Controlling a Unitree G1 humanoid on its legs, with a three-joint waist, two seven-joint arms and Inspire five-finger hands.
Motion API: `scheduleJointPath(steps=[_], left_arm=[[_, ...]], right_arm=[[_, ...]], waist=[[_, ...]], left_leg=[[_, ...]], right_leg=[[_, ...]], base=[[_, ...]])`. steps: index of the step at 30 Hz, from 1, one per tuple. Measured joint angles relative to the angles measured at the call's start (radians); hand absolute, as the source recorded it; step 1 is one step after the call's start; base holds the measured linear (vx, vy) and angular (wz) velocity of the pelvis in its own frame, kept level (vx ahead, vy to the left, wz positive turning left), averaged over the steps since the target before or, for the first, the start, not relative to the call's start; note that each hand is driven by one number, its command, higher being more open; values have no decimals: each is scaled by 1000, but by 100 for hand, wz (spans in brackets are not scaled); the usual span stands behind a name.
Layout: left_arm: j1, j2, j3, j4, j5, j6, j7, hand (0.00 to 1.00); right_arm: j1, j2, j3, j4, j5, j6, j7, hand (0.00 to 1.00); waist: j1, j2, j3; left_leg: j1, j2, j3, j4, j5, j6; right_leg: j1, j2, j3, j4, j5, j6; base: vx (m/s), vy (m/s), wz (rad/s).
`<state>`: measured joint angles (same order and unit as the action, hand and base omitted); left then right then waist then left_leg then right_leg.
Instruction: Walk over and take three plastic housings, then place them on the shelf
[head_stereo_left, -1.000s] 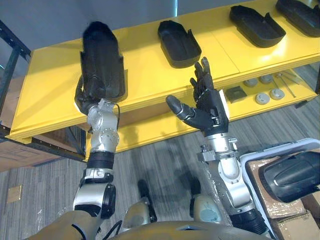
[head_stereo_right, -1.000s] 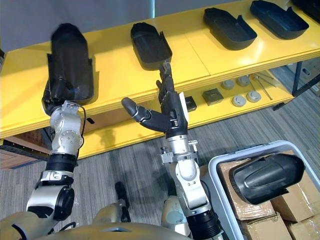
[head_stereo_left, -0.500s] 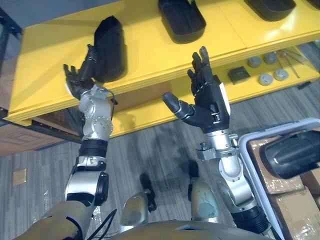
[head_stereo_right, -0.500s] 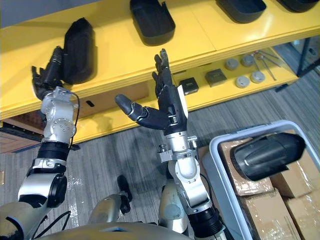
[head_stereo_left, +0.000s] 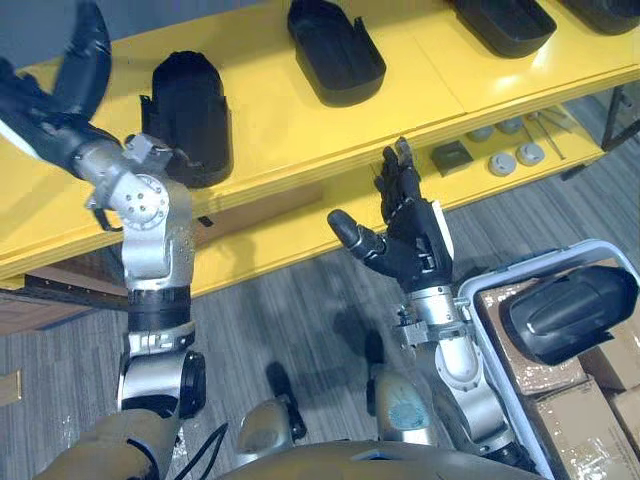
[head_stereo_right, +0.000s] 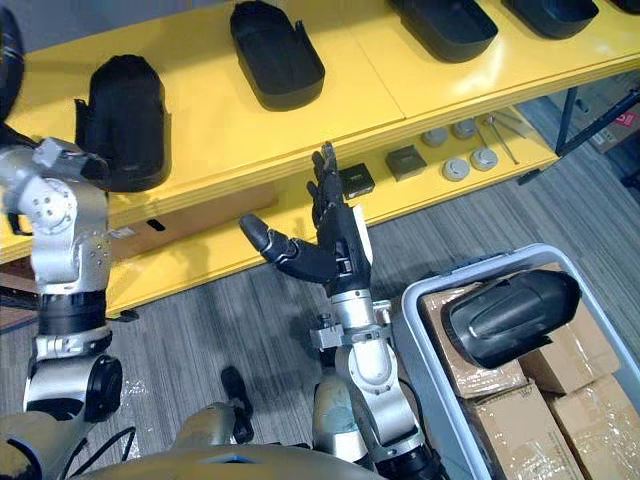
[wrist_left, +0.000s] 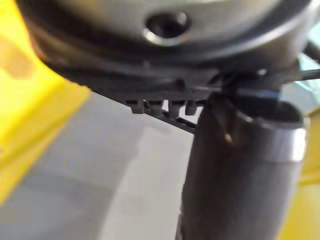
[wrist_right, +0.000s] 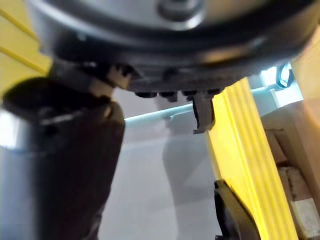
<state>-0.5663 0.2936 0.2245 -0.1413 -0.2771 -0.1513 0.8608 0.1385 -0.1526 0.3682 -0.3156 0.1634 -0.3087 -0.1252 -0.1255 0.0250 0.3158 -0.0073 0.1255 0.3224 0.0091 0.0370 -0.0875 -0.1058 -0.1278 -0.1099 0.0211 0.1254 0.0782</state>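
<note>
Black housing (head_stereo_left: 190, 120) stands on yellow shelf (head_stereo_left: 285, 135) just beside the open, empty left hand (head_stereo_left: 45, 115).

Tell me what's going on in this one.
The robot faces a yellow shelf that holds black plastic housings. Its left hand is open and empty, raised just left of the leftmost housing, which rests on the top board; other housings lie further along. The right hand is open too, held up before the shelf edge. A spare housing lies on cardboard boxes in a grey bin.
</note>
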Motion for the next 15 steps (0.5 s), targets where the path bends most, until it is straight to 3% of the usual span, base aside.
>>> scheduleJointPath(steps=[2,4,8,10,15], left_arm=[[81,-1,2,-100,38,1,-33,100],[237,-17,10,-203,54,1,-93,100],[488,-96,4,-337,62,-1,-206,100],[655,-136,-11,-393,61,-24,-326,100],[876,-144,-71,-423,90,-23,-570,100]], right_arm=[[28,0,3,0,0,0,6,100],[54,-1,-3,0,1,0,23,100],[52,-6,-34,0,7,-3,89,100],[48,-10,-51,-1,28,-7,161,100],[-2,-74,-22,0,80,-2,300,100]], waist=[[12,15,-19],[17,33,-51],[44,38,-96],[61,35,-111],[114,30,-126]], left_leg=[[0,-2,-9,0,-6,-1],[8,-2,-32,0,-9,-4],[17,-2,-55,0,-16,-5],[16,-3,-80,2,-17,-7],[9,-6,-131,2,-16,-7]], right_leg=[[15,-1,-10,-20,2,2],[47,-1,-35,-44,2,3],[88,-1,-63,-80,1,4],[109,-1,-90,-94,0,2],[136,-4,-140,-99,-9,2]], base=[[26,23,14],[37,6,25],[18,-2,19],[4,-10,30],[-14,-3,31]])
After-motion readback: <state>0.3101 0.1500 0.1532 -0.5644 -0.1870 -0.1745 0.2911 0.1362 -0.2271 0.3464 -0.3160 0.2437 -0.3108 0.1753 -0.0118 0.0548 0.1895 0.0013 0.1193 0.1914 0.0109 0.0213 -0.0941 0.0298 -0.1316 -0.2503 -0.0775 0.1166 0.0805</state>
